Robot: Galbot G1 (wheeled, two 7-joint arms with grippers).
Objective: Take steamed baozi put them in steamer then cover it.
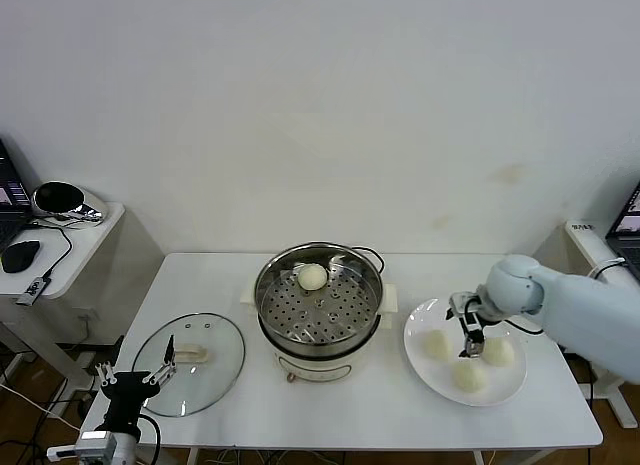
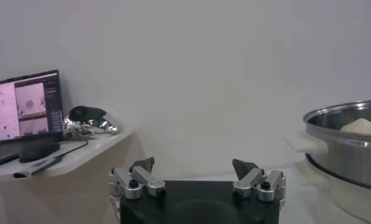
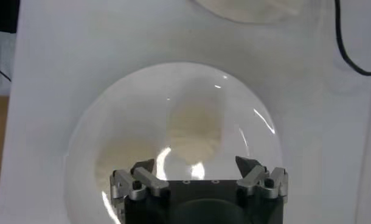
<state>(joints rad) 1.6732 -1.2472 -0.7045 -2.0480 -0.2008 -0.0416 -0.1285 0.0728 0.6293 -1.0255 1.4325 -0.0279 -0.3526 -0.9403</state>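
The steamer (image 1: pixel 318 310) stands mid-table with one baozi (image 1: pixel 312 276) on its perforated tray. Three more baozi (image 1: pixel 436 344), (image 1: pixel 498 351), (image 1: pixel 468 377) lie on a white plate (image 1: pixel 420 370) at the right. My right gripper (image 1: pixel 470 340) hangs open just above them, between the buns, holding nothing. In the right wrist view it (image 3: pixel 196 164) is over a baozi (image 3: pixel 194 125), with another bun (image 3: pixel 121 161) beside it. The glass cover (image 1: pixel 190 363) lies flat at the front left. My left gripper (image 1: pixel 135 377) waits open by the cover's near edge; in the left wrist view it (image 2: pixel 196 165) points toward the wall, with the steamer (image 2: pixel 350 143) off to one side.
A side table (image 1: pixel 75 235) at the far left carries a mouse, cables and a shiny object. A black power cable (image 3: pixel 350 49) runs behind the steamer. Another device sits beyond the table's right end (image 1: pixel 600 250).
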